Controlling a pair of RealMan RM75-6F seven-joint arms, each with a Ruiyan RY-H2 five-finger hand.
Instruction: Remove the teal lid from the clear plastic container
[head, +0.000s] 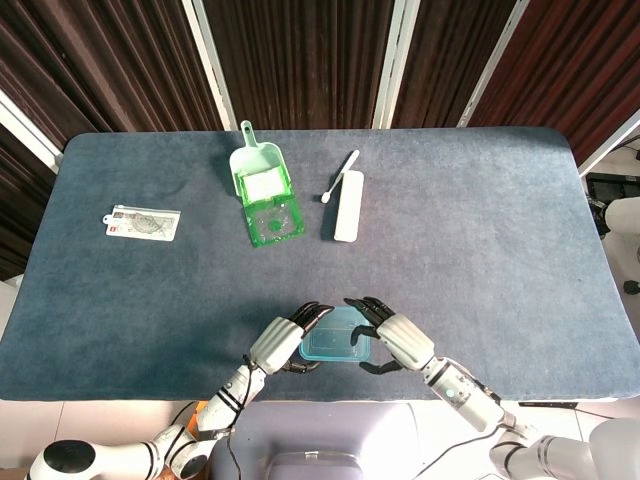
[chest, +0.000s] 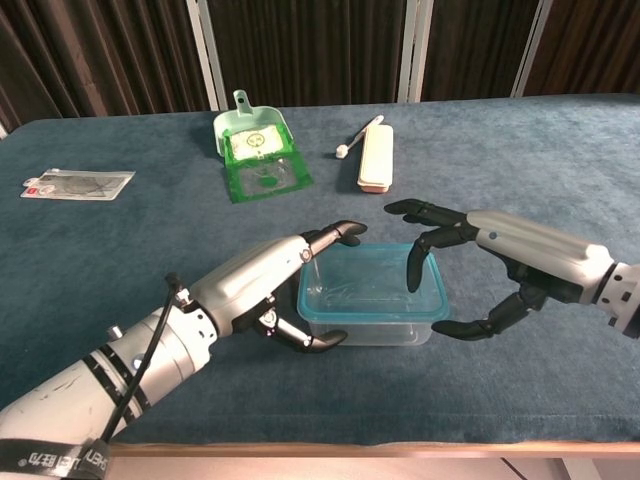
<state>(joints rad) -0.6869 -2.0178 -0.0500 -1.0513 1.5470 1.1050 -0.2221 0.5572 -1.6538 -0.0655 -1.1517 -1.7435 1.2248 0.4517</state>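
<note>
Your left hand (chest: 265, 285) cups the near-left corner of the clear plastic container (chest: 370, 325), fingertips over the rim of its teal lid (chest: 372, 283) and thumb under the side wall, though firm contact is hard to confirm; your right hand (chest: 500, 262) arches spread-fingered over the right end, holding nothing. The container sits lidded near the table's front edge. Well beyond lie a green plastic scoop (chest: 253, 147), a cream oblong case (chest: 376, 156) with a white swab (chest: 358, 136), and a clear packet (chest: 77, 184) whose print is unreadable.
</note>
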